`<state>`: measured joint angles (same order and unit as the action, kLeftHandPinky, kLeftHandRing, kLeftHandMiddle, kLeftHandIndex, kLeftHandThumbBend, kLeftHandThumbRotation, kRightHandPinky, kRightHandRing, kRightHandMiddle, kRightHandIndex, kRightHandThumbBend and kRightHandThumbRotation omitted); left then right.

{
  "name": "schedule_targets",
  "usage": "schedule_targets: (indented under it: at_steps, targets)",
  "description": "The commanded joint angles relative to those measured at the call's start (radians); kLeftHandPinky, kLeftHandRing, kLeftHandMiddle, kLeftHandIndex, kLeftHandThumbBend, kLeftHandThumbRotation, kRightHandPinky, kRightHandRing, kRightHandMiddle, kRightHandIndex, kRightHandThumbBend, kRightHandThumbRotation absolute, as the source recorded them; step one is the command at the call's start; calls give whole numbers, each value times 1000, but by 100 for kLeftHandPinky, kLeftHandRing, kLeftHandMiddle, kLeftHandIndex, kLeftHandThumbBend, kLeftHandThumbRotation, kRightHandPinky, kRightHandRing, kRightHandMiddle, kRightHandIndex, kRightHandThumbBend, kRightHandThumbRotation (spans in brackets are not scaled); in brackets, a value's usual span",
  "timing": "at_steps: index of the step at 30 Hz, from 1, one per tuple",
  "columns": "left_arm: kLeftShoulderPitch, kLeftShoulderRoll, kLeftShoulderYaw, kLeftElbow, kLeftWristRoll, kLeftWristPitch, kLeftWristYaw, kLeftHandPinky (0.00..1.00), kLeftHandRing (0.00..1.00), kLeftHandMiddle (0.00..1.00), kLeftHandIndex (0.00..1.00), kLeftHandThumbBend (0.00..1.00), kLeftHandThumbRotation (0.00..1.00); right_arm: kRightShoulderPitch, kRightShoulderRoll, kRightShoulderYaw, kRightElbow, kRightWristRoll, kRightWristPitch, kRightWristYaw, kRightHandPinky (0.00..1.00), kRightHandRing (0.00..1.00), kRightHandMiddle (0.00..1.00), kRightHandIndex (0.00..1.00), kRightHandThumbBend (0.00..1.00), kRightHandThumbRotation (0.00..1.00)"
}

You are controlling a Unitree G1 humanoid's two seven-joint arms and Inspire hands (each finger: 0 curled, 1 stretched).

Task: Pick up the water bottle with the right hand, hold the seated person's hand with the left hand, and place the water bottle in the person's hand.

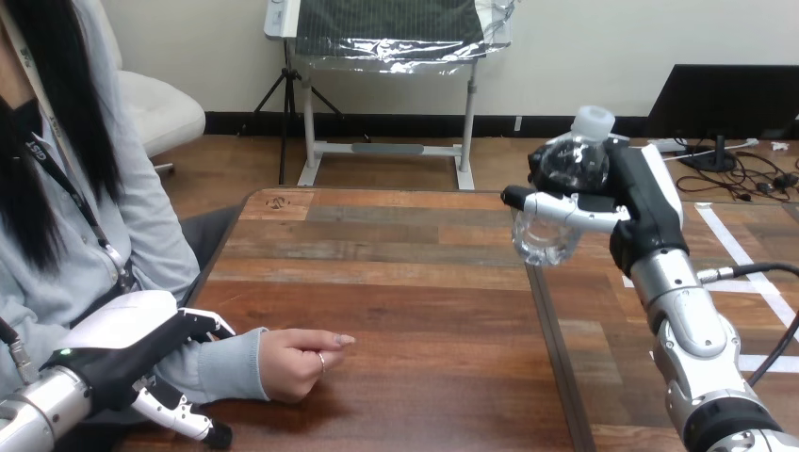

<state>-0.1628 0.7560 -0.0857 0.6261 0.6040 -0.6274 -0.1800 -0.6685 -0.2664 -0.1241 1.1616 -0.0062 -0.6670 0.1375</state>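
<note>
Carry water bottle [568, 169] — clasped in right hand [643, 202], high over table's [405, 273] right side — left and near to person's hand [297, 363], fisted, forearm [231, 365] under open left hand [122, 344]; await open palm.

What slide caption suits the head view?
The right hand holds the water bottle raised; the left hand lies over the person's forearm.
</note>
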Motion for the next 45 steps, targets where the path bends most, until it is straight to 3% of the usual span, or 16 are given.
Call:
schedule_targets:
  at_steps: [1, 22, 31, 45]
  targets:
    - [-87, 24, -21, 34, -4, -23, 29, 59, 60, 64, 67, 100, 30, -44, -19, -23, -82, 27, -45, 6, 33, 40, 46, 43, 78, 0]
    - [-106, 16, -78, 94, 7, -8, 49, 54, 55, 59, 61, 100, 21, -24, -15, -30, -141, 77, -40, 73, 32, 39, 45, 43, 76, 0]
    - [-95, 7, -79, 89, -22, -20, 39, 47, 50, 56, 63, 100, 7, -14, -9, -33, -163, 94, -37, 96, 32, 38, 45, 42, 76, 0]
    - [-78, -1, -84, 64, -25, -19, 61, 32, 38, 45, 44, 96, 0, -5, -2, -28, -183, 105, -22, 103, 33, 39, 45, 43, 74, 0]
